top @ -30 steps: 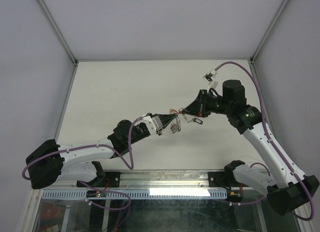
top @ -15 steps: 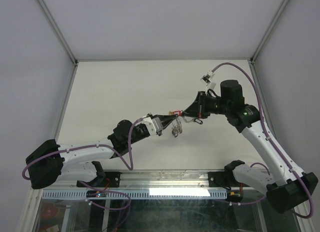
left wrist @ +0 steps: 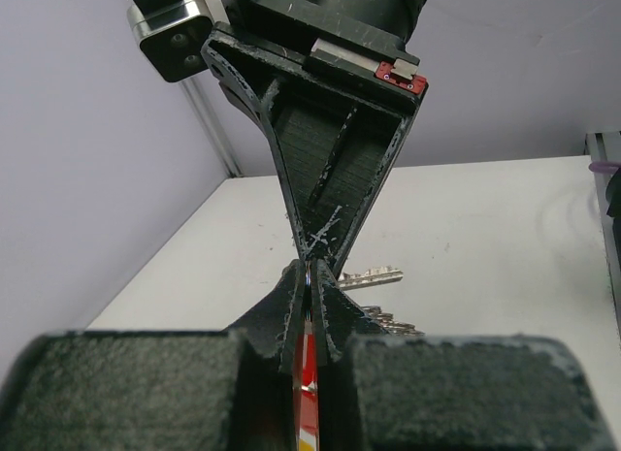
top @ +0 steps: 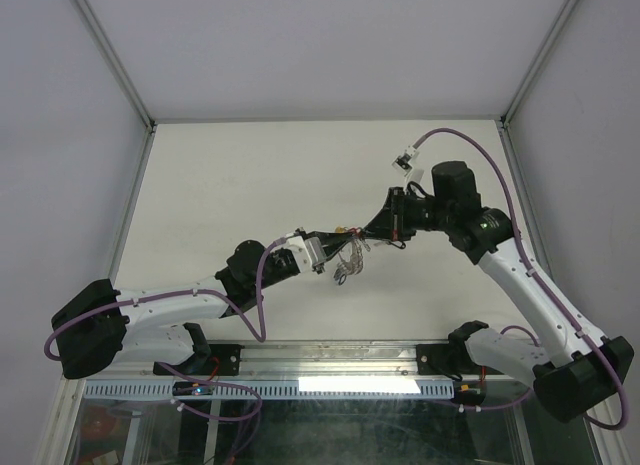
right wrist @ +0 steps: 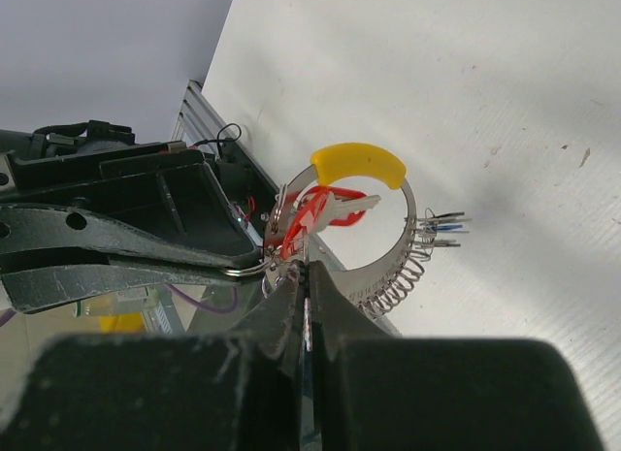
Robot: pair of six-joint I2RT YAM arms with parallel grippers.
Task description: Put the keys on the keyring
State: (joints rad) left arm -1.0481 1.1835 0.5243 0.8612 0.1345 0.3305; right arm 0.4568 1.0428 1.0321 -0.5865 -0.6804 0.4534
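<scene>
Above the desk point(top: 220, 175), the left pincer point(top: 341, 234) and right pincer point(top: 367, 231) meet tip to tip, both fully closed. The keyring point(top: 352, 249) hangs just beneath them, and the keys point(top: 343, 268) dangle lower. At the left wrist, its own fingers point(left wrist: 335, 315) pinch a red tag point(left wrist: 305, 369). The right pincer's tip touches theirs from above, with a silver key point(left wrist: 374, 273) just beyond. At the right wrist, its closed tips clamp the keyring's near band. The yellow section point(right wrist: 357, 163) lies on the far side.
</scene>
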